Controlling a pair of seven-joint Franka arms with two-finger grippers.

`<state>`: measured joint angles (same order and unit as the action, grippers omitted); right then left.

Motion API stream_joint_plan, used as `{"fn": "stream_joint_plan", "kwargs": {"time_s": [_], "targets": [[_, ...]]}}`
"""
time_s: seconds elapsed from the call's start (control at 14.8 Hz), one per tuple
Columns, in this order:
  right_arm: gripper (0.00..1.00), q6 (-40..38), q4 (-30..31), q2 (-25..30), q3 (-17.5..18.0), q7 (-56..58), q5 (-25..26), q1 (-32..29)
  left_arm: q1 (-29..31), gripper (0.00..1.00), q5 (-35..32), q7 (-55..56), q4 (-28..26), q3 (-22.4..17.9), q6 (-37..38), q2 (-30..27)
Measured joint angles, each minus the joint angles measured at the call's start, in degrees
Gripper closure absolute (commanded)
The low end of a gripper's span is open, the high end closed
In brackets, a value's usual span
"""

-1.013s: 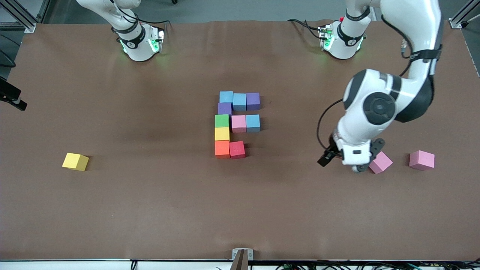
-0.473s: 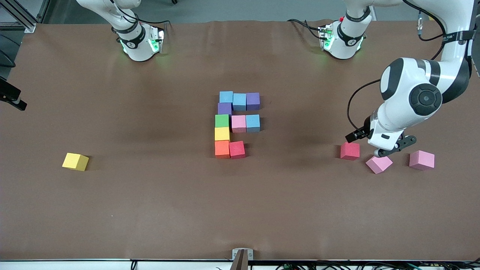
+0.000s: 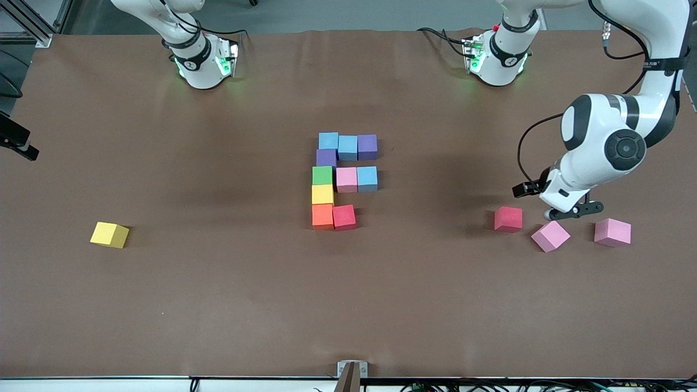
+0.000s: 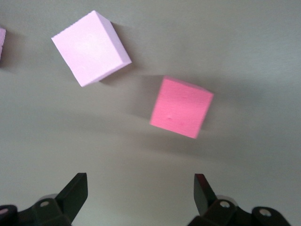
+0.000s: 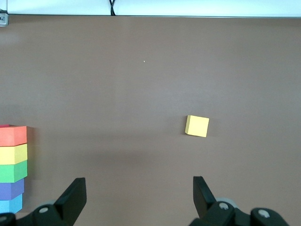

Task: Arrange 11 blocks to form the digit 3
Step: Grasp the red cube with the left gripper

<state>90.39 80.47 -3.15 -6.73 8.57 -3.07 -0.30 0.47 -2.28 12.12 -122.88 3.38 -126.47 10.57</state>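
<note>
Several blocks form a touching figure at the table's middle: a column from light blue [image 3: 328, 140] down to orange [image 3: 322, 215], with short bars ending in purple [image 3: 367, 146], light blue [image 3: 367, 178] and red [image 3: 344, 216]. A loose red block [image 3: 508, 219] [image 4: 181, 114] lies toward the left arm's end. My left gripper [image 3: 569, 213] [image 4: 141, 188] hangs open and holds nothing, over the table close to that block. A loose yellow block [image 3: 109, 234] [image 5: 197, 126] lies toward the right arm's end. My right gripper [image 5: 139, 190] is open and holds nothing, high over the table; the front view shows only part of it.
Two pale mauve-pink cubes [image 3: 550, 236] [image 3: 612, 232] lie beside the loose red block; the tilted one [image 4: 91, 48] is closest to it. The table's front edge [image 5: 150, 15] runs past the yellow block. Both arm bases stand along the table's back.
The left arm has swung down and away toward its own end of the table, uncovering the loose red block it was over. No block has shifted.
</note>
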Motion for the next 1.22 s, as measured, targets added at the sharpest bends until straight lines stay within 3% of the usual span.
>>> {"fn": "stream_joint_plan", "kwargs": {"time_s": [0.47, 0.74, 1.22], "targets": [[0.00, 0.0, 0.0, 0.0, 0.0, 0.0, 0.0, 0.0, -0.2, 0.04, 0.0, -10.2, -0.7, 0.8, -8.6, 3.9], [0.00, 0.0, 0.0, 0.0, 0.0, 0.0, 0.0, 0.0, -0.5, 0.07, 0.0, -13.3, 4.0, 0.9, -9.1, 8.6], [0.00, 0.0, 0.0, 0.0, 0.0, 0.0, 0.0, 0.0, -0.6, 0.13, 0.0, -16.1, 5.7, 2.1, -9.1, 12.4]]}}
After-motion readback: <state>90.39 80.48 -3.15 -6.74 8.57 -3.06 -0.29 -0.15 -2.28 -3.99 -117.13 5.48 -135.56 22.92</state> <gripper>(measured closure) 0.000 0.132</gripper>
